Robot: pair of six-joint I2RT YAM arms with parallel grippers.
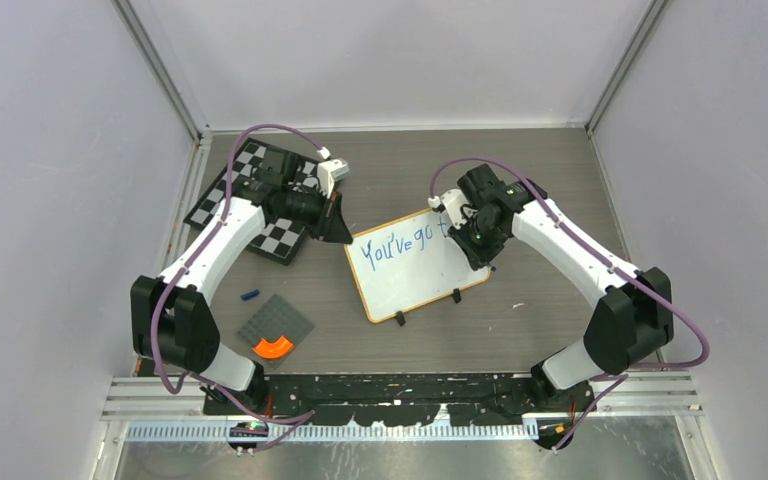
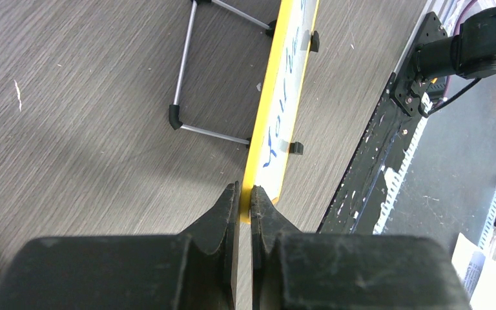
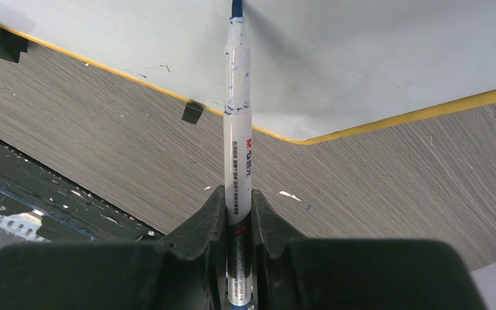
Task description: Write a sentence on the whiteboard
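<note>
The whiteboard [image 1: 412, 282], white with a light frame, lies angled at mid-table with blue writing "You've got" along its upper part. My left gripper [image 1: 345, 235] is shut on the frame at the board's upper left corner. The left wrist view shows the frame's yellow edge [image 2: 270, 84] pinched between the jaws of that gripper [image 2: 246, 192]. My right gripper [image 1: 460, 228] is over the board's upper right, shut on a white marker [image 3: 237, 129]. The marker's blue tip [image 3: 236, 8] reaches the white surface [image 3: 374, 58]. The right gripper [image 3: 237, 197] grips the barrel well up from the tip.
A black-and-white chessboard [image 1: 260, 200] lies at the back left, under the left arm. A grey baseplate [image 1: 275, 322] carrying an orange piece [image 1: 272, 347] sits front left, with a small blue object [image 1: 250, 295] beside it. A wire stand [image 2: 187, 84] shows behind the board.
</note>
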